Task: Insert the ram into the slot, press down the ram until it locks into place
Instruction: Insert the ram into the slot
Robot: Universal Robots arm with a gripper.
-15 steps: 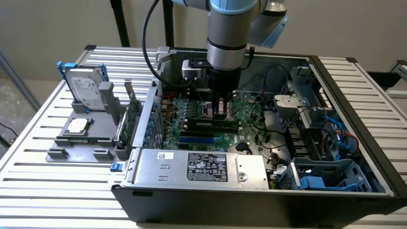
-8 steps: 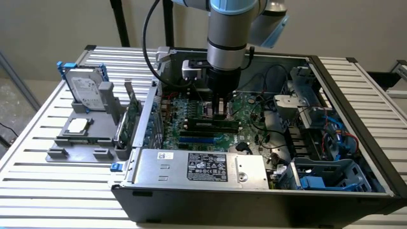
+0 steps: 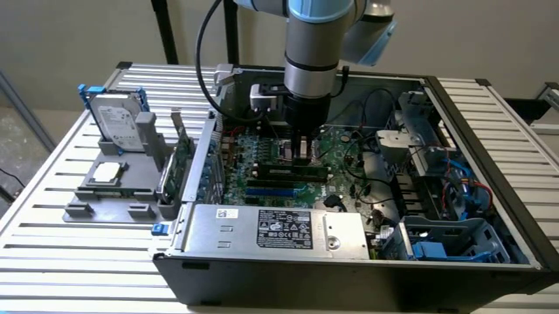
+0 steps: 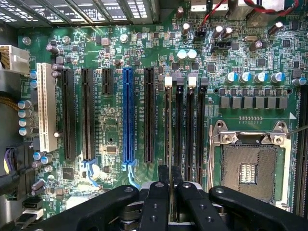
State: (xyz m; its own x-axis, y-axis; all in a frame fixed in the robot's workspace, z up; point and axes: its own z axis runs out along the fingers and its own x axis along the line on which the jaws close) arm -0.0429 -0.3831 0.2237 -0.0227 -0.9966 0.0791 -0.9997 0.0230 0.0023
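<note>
Silver power supply [image 3: 271,229]: nearest the exterior camera, a labelled metal box lying just inside the front wall of the open computer case [image 3: 349,284].
Blue socket [image 3: 272,191]: just behind the power supply on the green motherboard [image 4: 113,127], parallel to the black sockets.
Ram [image 3: 288,172]: a long stick standing on edge among the parallel black memory sockets, just behind the blue socket and directly below the gripper.
Slot [image 4: 168,83]: seemingly the white-clipped memory socket farthest from the CPU socket; the gripper sits over about the middle of it.
Gripper [image 4: 170,172]: hangs low inside the case, right over the memory sockets.
Grip: closed, but cannot tell whether it is clamped on the ram.
CPU socket [image 4: 250,166]: square metal frame, just beside the four memory sockets.
Arm [image 3: 313,52]: grey with a blue cap, coming straight down from above.
Fixture [image 3: 114,190]: grey, on the slatted metal table [image 3: 52,261] at the exterior view's left of the case, with a hard drive [image 3: 118,124] standing at its far end.
</note>
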